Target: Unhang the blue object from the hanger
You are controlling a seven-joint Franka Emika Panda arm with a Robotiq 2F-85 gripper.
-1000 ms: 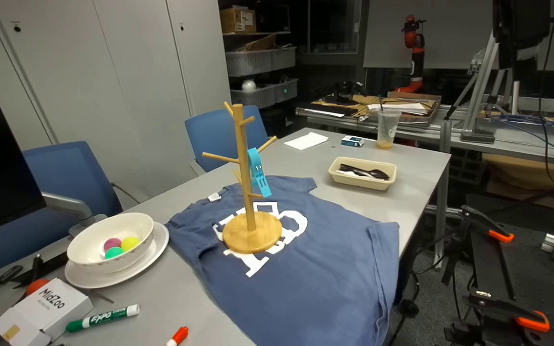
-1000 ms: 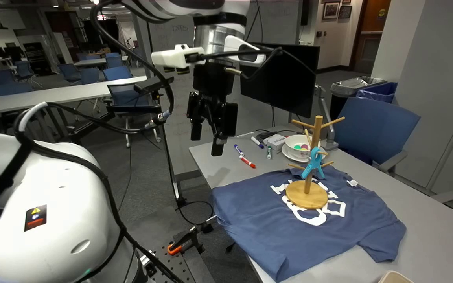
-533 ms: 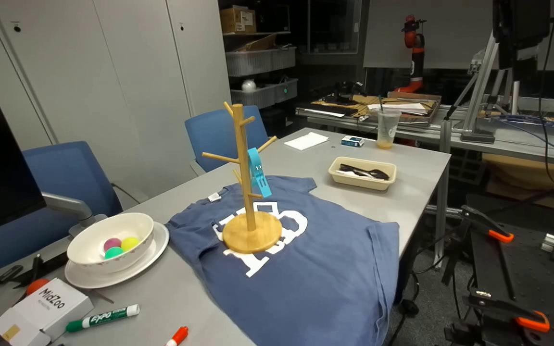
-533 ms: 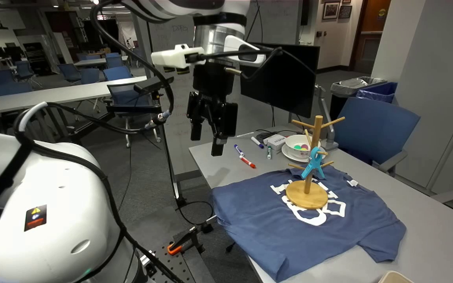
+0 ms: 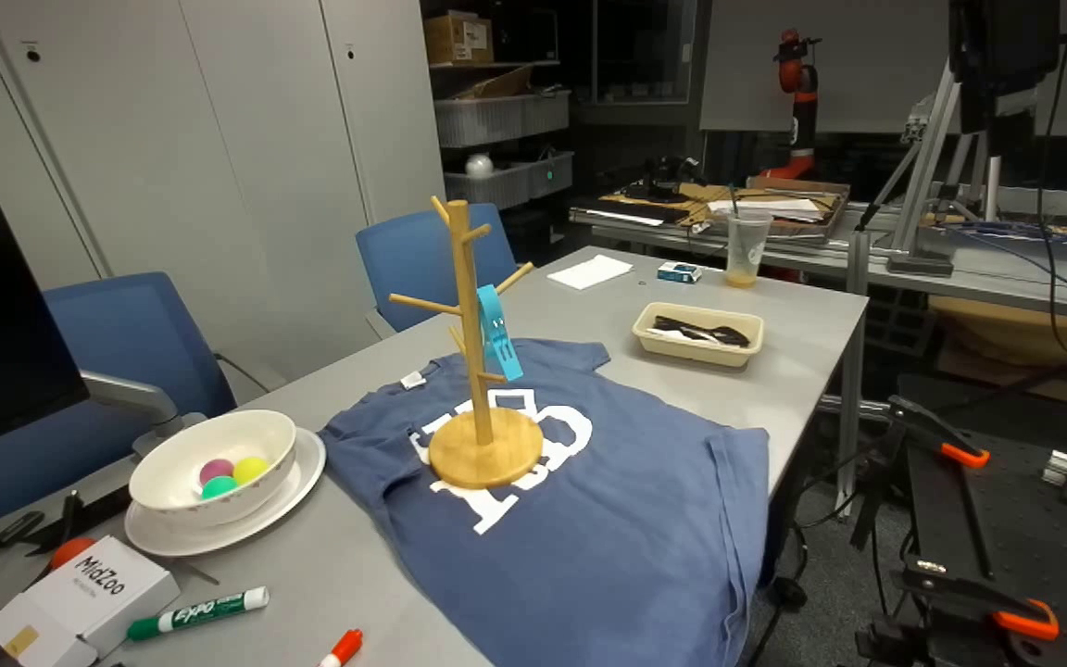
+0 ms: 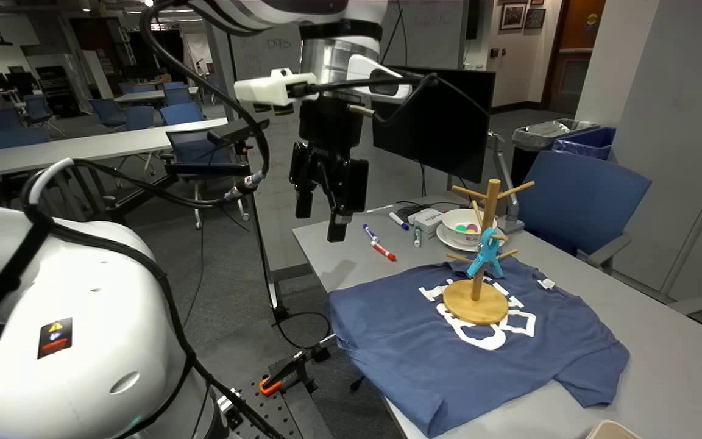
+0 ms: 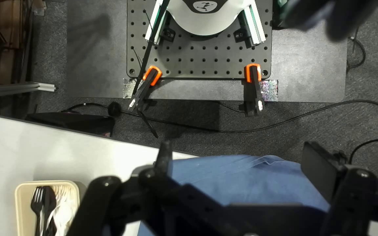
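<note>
The blue object is a light-blue clip (image 5: 499,335) that hangs from a side peg of the wooden hanger (image 5: 470,324). It also shows on the near side of the pole in an exterior view (image 6: 485,255). The hanger's round base (image 6: 475,305) stands upright on the navy T-shirt. My gripper (image 6: 320,214) is high in the air, pointing down, well apart from the hanger near the table's edge. In the wrist view my gripper (image 7: 241,164) is wide open with nothing between its fingers. The clip and hanger are out of the wrist view.
The T-shirt (image 5: 608,519) lies spread under the hanger. A white bowl with balls (image 5: 219,468) on a plate, a white box (image 5: 84,597) and markers (image 6: 383,250) lie beyond it. A cutlery tray (image 5: 698,335) and cup (image 5: 746,245) stand opposite. A monitor (image 6: 433,122) stands behind.
</note>
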